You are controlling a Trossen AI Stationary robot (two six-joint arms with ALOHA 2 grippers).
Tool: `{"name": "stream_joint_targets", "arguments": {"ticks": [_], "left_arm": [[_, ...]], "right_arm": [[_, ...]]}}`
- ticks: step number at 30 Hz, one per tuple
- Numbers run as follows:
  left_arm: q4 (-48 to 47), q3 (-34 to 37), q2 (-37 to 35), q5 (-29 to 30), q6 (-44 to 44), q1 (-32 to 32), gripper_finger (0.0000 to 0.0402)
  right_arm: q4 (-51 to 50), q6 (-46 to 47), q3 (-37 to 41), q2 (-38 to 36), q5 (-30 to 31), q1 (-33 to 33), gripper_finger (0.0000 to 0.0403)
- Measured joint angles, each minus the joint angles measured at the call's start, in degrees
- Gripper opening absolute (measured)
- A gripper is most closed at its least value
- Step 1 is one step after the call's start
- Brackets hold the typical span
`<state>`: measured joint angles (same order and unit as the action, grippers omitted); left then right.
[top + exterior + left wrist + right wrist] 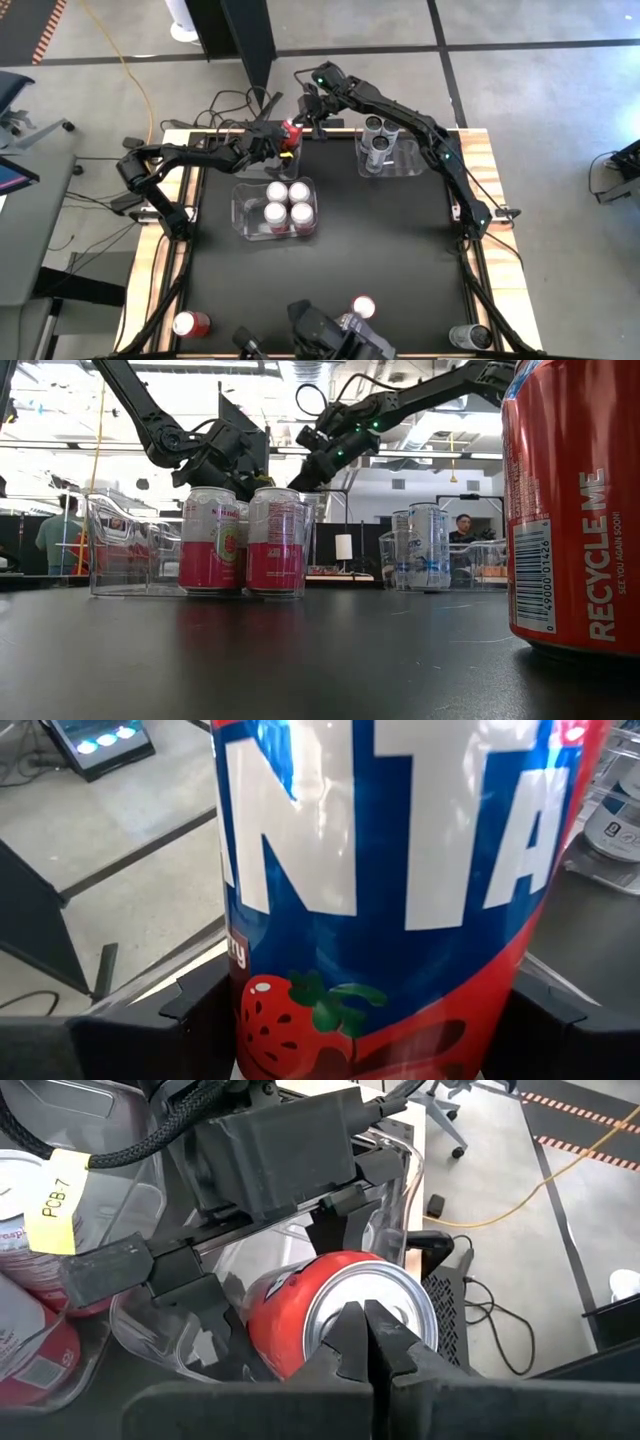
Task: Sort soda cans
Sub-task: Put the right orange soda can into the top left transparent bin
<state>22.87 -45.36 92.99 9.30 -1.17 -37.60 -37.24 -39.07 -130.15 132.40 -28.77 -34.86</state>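
- The left gripper (283, 141) is grasping a red can (291, 134) at the far edge of the counter (400, 260), its fingers (330, 1232) pressing the can's sides; in the left wrist view the can (400, 890) is filling the gap between them, strawberry label facing the camera.
- The right gripper (312, 112), clenched with nothing in it, is hovering just beyond the same can, its closed tips (366, 1342) sitting right at the can's silver top (365, 1295); whether they are touching it cannot be told.
- The can appears to be hanging inside or over a clear bin (170, 1350) at the far left, so it is likely being lowered into place.
- Nearer, a second clear bin (275, 208) is holding four pink-and-white cans (288, 202); to the far right, a third bin (388, 155) is carrying grey cans (376, 140).
- Loose cans are waiting along the near edge: a red one (190, 323) at the left, another (363, 306) near the middle, a grey one (468, 337) at the right.
- Risks: with both grippers crowding one can, the clenched right gripper could be knocking it askew or out of the grasp; releasing while the can is tilted could be tipping it over in the bin; the bin wall could be catching the left gripper on withdrawal and dragging the light bin.
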Motion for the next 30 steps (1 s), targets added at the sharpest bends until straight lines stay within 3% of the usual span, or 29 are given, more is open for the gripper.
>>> {"name": "stream_joint_targets", "arguments": {"ticks": [7, 13, 30], "left_arm": [[0.4, 0.0, 0.0, 0.0, 0.0, 0.0, 0.0294], [0.9, 0.0, 0.0, 0.0, -0.2, 0.0, 0.0322], [1.5, 0.0, 0.0, 0.0, 0.2, -0.1, 0.032]], "right_arm": [[-0.3, -0.3, 0.0, 0.0, 0.1, 0.5, 0.0], [-0.3, -0.1, 0.0, 0.0, -0.4, 1.2, 0.0], [-2.6, 1.5, 0.0, 0.0, 0.0, 1.9, 0.0]]}}
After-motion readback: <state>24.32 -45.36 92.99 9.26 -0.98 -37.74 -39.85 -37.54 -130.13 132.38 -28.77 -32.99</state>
